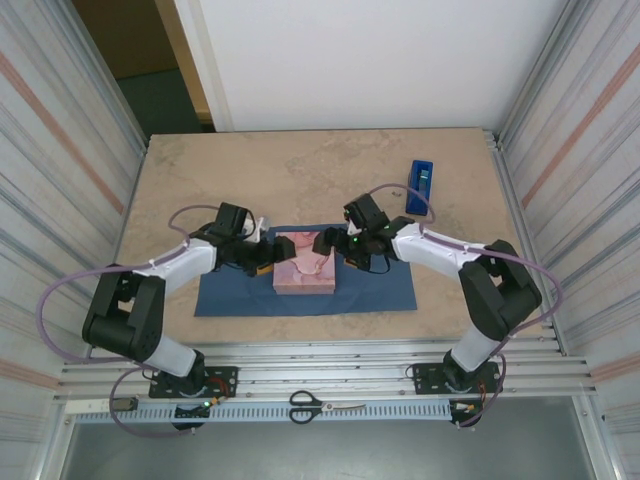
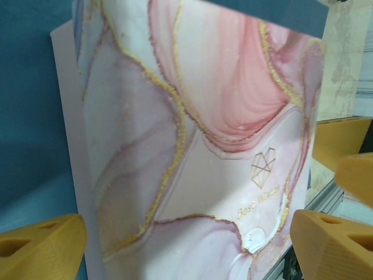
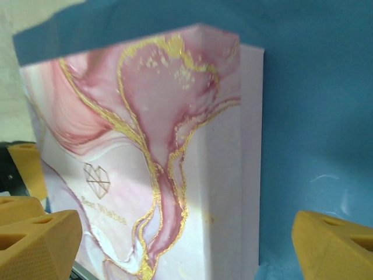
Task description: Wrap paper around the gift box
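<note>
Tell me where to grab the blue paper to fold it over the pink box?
Probably take the thin dark blue paper sheet at its bare right edge, coming in low from the right. It lies flat, and that end sticks out past the pink marbled gift box, free to lift over.

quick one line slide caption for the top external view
The left pincer and right pincer flank the marbled gift box on navy paper, blue tape dispenser beyond.

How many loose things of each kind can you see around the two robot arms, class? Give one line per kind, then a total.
Gift box: 1
Paper sheet: 1
Tape dispenser: 1
Scissors: 1
Total: 4
</note>
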You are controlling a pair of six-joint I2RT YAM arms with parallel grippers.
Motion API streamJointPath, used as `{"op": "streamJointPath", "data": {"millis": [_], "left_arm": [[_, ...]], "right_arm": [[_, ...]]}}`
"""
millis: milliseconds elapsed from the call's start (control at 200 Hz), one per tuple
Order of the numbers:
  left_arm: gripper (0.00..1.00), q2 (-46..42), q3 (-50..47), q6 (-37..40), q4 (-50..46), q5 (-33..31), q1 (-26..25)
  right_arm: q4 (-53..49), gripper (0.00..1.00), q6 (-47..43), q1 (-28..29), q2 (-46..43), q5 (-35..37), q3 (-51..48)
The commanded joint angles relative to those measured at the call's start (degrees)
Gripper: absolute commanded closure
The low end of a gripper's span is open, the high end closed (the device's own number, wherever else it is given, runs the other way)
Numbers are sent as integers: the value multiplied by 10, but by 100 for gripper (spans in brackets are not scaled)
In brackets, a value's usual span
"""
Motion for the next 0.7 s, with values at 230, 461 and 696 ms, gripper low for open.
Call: {"op": "streamJointPath", "data": {"millis": [230, 461, 696], "left_arm": [[14, -6, -28, -22, 38, 10, -4], [19, 20, -26, -34, 51, 17, -4], [27, 29, -19, -39, 61, 24, -5]], "right_arm": [[43, 14, -1, -7, -7, -80, -31], [39, 22, 6, 10, 66, -89, 15], [24, 28, 10, 0, 66, -74, 17]]}}
